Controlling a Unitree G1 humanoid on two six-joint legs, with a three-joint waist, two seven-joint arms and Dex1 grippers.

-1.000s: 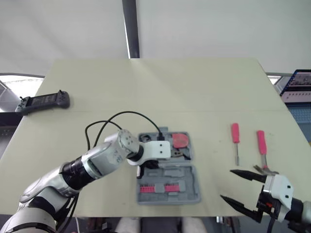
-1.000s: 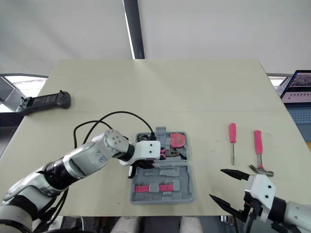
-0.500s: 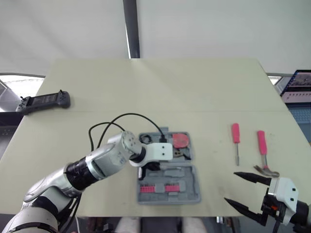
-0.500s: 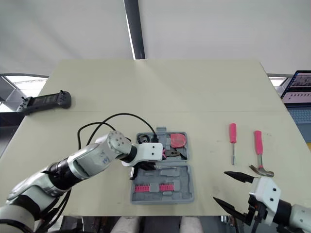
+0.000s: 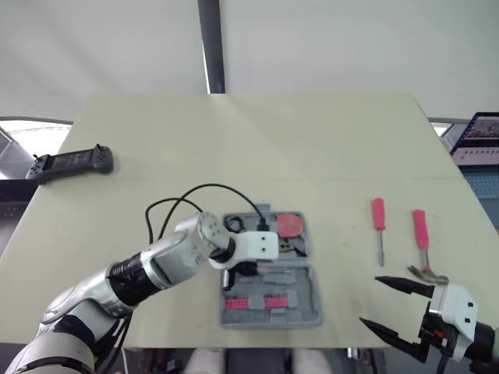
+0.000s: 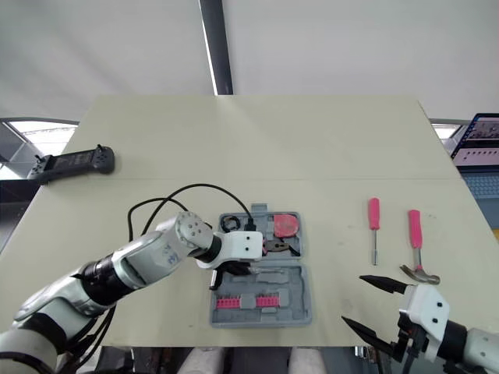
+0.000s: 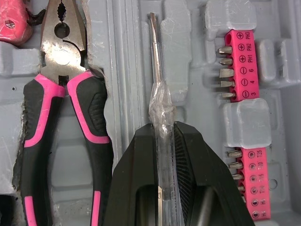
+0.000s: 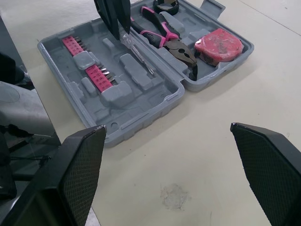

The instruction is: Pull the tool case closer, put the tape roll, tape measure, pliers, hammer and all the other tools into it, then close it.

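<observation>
The grey tool case [image 5: 309,274] lies open near the table's front edge. In it are a pink tape measure [image 5: 290,225], pink-and-black pliers [image 7: 44,117], a black tape roll [image 5: 234,224] and pink bit holders [image 7: 243,61]. My left gripper [image 7: 162,129] is shut on the clear handle of a screwdriver [image 7: 156,61], whose shaft lies along a groove of the case. A pink-handled screwdriver [image 5: 378,222] and a pink-handled hammer [image 5: 422,238] lie on the table to the right. My right gripper [image 5: 370,300] stands open by the front edge, beside the hammer head and holding nothing.
A black game controller [image 5: 70,163] lies at the table's left edge. A black cable [image 5: 195,191] loops from my left wrist over the table behind the case. A laptop screen [image 5: 477,137] stands just past the right edge.
My right gripper has stayed by the front edge, still open. My left gripper has shifted a little to the right over the case with the screwdriver in it.
</observation>
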